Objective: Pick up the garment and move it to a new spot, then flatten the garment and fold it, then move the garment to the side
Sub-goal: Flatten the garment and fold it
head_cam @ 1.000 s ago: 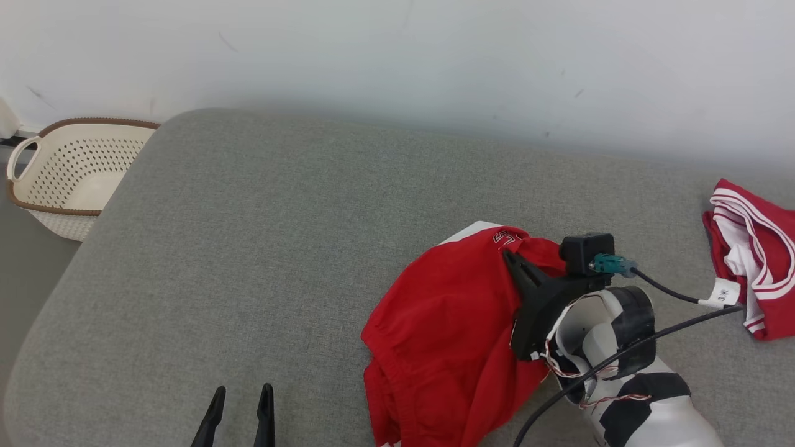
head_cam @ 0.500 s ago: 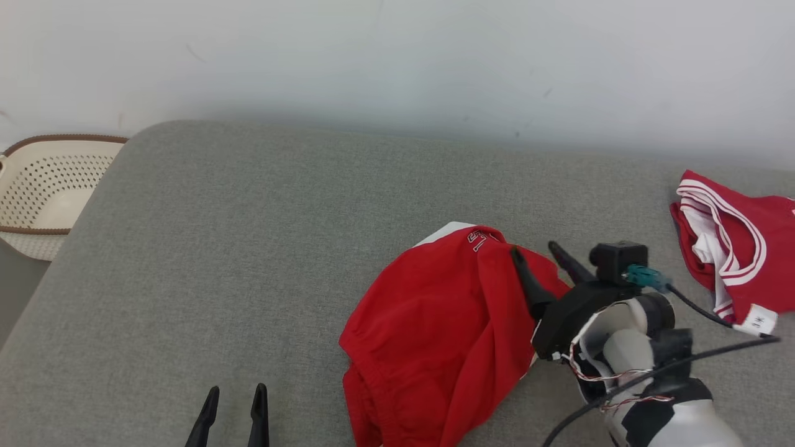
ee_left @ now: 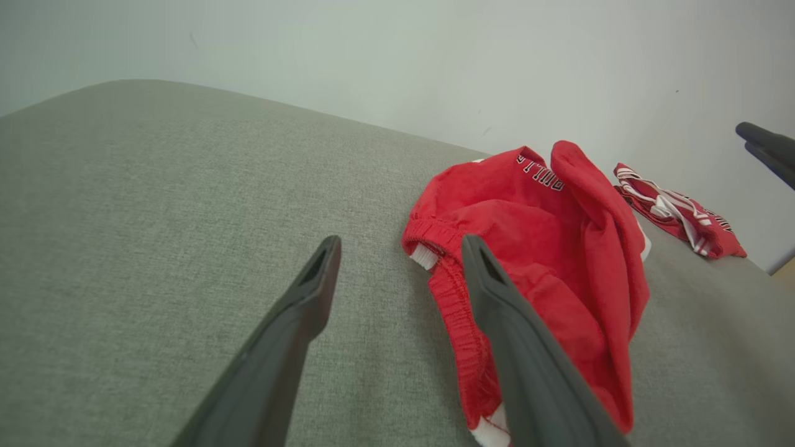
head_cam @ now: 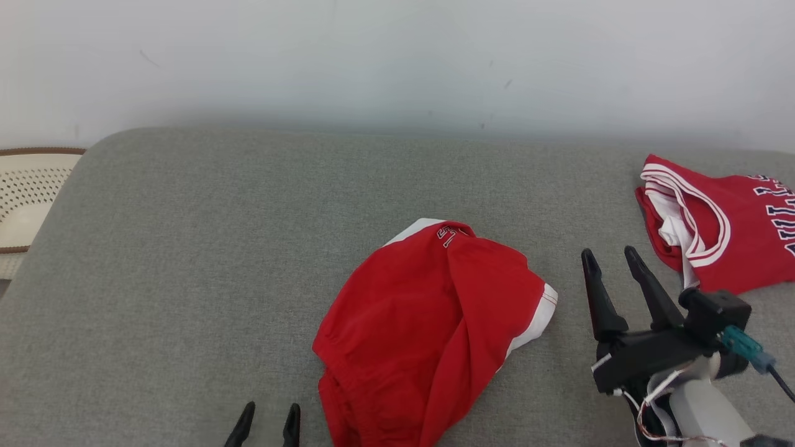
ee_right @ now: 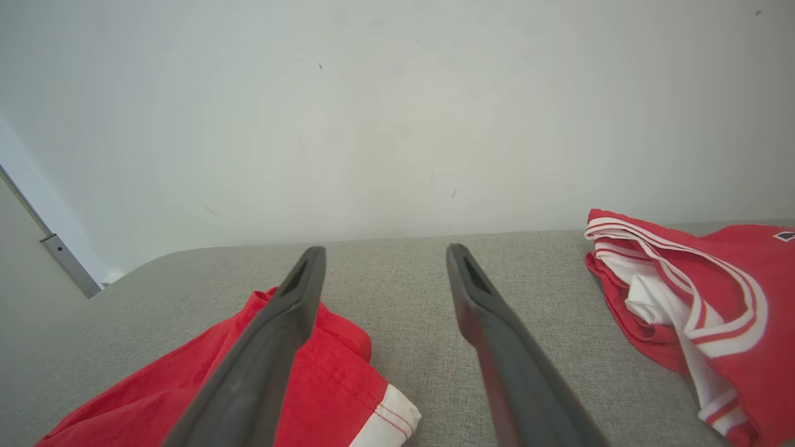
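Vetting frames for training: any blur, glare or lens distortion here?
Head view: soft even light, no glare, red shorts sharp. Left wrist view: grey cushion bowed by the wide angle, left fingers slightly soft. Right wrist view: right fingers soft, striped jersey crisp.

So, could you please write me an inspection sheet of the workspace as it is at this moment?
Surface: grey fabric surface, flat, carrying two garments.
Job's things: red shorts, crumpled near the middle, held by no gripper.
Clutter: red jersey with white trim, bunched at the far right, apart from the shorts.
Grippers: left gripper open, beside the shorts; right gripper open, between shorts and jersey, holding nothing.
Cables: teal cable plug at the right wrist; thin wires below it.
Surroundings: pale wall behind; perforated basket at the left edge.
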